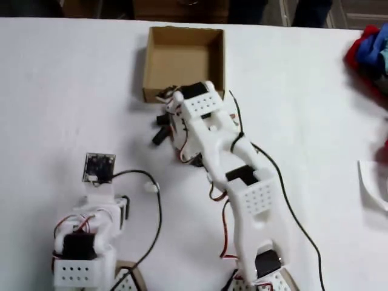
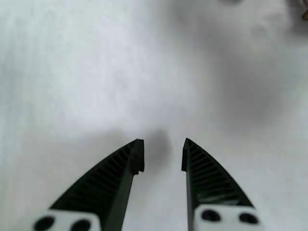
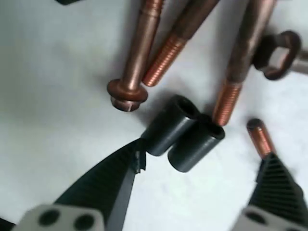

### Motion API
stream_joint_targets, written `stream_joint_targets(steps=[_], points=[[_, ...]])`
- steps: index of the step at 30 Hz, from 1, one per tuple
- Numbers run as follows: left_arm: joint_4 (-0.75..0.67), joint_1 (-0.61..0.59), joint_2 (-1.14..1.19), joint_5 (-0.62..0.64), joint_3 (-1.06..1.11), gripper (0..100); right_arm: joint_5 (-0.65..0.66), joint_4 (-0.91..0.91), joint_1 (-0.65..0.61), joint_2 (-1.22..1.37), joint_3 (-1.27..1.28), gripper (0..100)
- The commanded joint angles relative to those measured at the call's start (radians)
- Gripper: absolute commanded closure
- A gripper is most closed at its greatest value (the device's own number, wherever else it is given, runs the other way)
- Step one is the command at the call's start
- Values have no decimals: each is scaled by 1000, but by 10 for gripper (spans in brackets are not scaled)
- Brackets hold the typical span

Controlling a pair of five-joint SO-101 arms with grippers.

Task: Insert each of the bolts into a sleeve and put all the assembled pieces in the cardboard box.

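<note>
Before parted right jaws, sleeves, bolts

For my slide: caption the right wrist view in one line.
Open end effector above two side-by-side black sleeves, loose copper bolts around them, on a white table.

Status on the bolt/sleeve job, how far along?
Done: nothing visible; the cardboard box looks empty. In hand: right gripper open around two black sleeves among loose copper bolts; left gripper open over bare table. Left: every insertion, then boxing.
</note>
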Motion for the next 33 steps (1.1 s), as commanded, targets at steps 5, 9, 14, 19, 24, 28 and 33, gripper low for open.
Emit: stream_joint_targets(steps=[5, 9, 14, 19, 24, 28, 33], points=[[3, 6, -23, 9, 21, 845, -58, 12, 85, -84, -23, 729], [3, 6, -23, 9, 21, 845, -54, 12, 104, -54, 25, 728], [3, 6, -23, 9, 21, 845, -57, -39, 68, -1, 28, 729], [3, 6, -23, 9, 21, 845, -58, -67, 39, 59, 28, 729], [3, 6, -23, 9, 21, 845, -58, -76, 5, 81, 26, 755], [3, 6, -23, 9, 21, 845, -58, -93, 4, 87, 21, 869], [3, 6, -23, 9, 21, 845, -57, -91, 7, 84, 17, 978]])
